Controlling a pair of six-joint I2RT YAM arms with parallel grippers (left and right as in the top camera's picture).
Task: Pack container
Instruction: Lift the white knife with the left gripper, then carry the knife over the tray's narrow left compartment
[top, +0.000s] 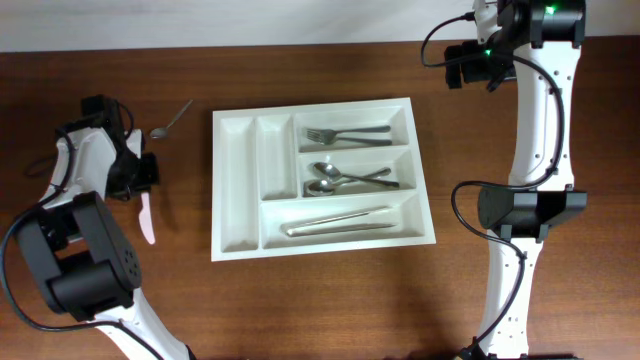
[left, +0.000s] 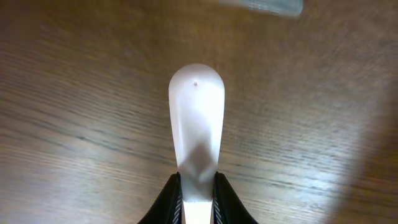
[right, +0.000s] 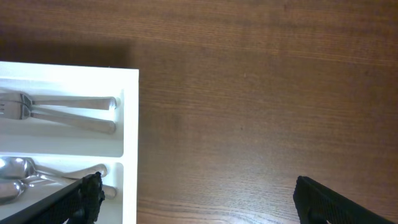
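The container (top: 216, 190) is a white cutlery tray lying in the middle of the table. It holds metal forks (top: 345, 134), spoons (top: 345, 179) and knives (top: 340, 222) in its three right compartments; its two narrow left ones are bare. Left of the tray, my left gripper (top: 142, 188) is shut on a white plastic utensil (top: 147, 218), whose rounded end (left: 196, 106) sticks out over the wood beyond the fingertips. My right gripper (top: 466, 64) hovers open at the far right, past the tray's corner (right: 129, 118), with nothing between its fingers (right: 314, 196).
A loose metal spoon (top: 172, 119) lies on the table at the far left, between my left arm and the tray. The right arm's base (top: 528, 212) stands to the right of the tray. A pale wall borders the table's far edge.
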